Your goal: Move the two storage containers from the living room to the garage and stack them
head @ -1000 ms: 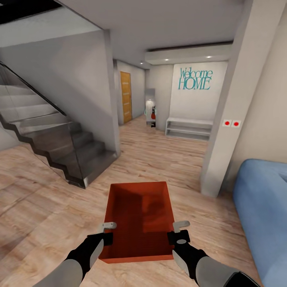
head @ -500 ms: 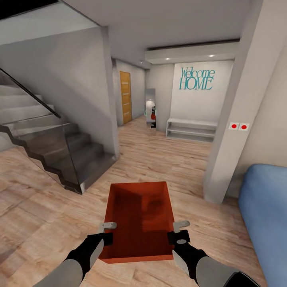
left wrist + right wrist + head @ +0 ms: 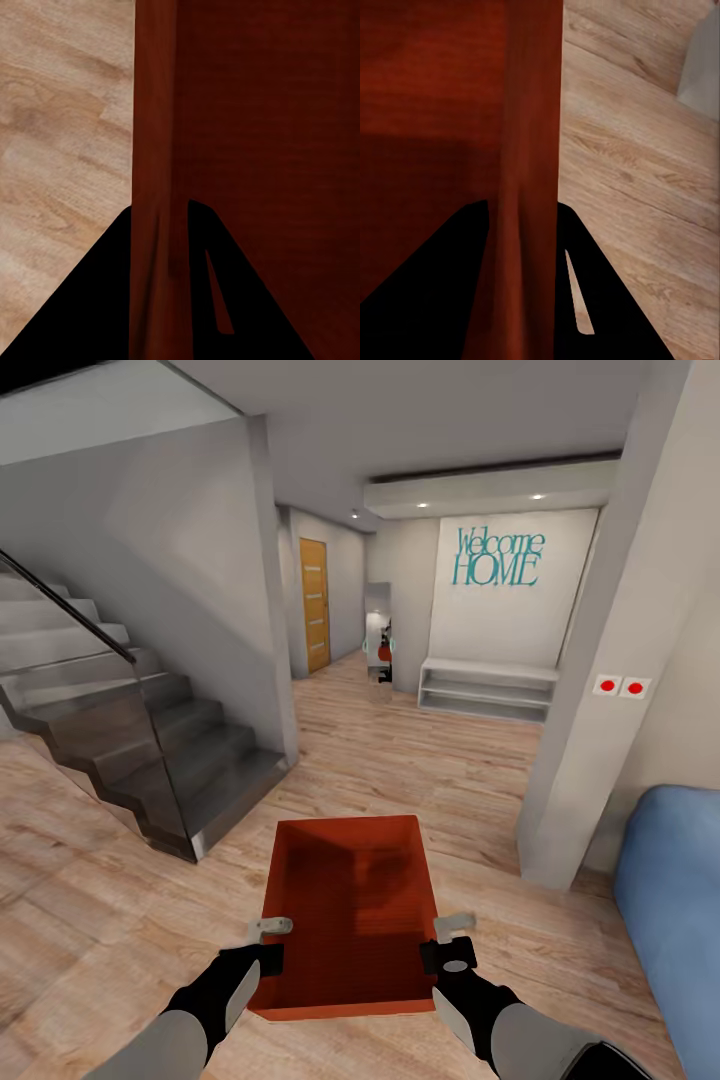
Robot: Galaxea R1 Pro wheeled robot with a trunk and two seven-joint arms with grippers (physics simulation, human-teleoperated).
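Low centre of frame, the storage container (image 3: 350,910) rides level; left claw (image 3: 268,942) and right claw (image 3: 450,938) each clamp a side wall, balancing it for carrying.

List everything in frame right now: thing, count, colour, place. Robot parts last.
storage container: 1, orange-red, lidless, held off the floor in front of the robot, between both grippers
wood-plank floor: 1, light wood, throughout
staircase: 1, grey with glass side panel, at left
wooden door: 1, honey-coloured, down the hallway
Welcome HOME lettering: 1, teal, on the far white wall
low shelf: 1, white, under the lettering
red buttons: 2, on a white plate, on the pillar at right
sofa: 1, blue, right edge
left gripper: 1, black, clamped on the container's left wall
right gripper: 1, black, clamped on the container's right wall
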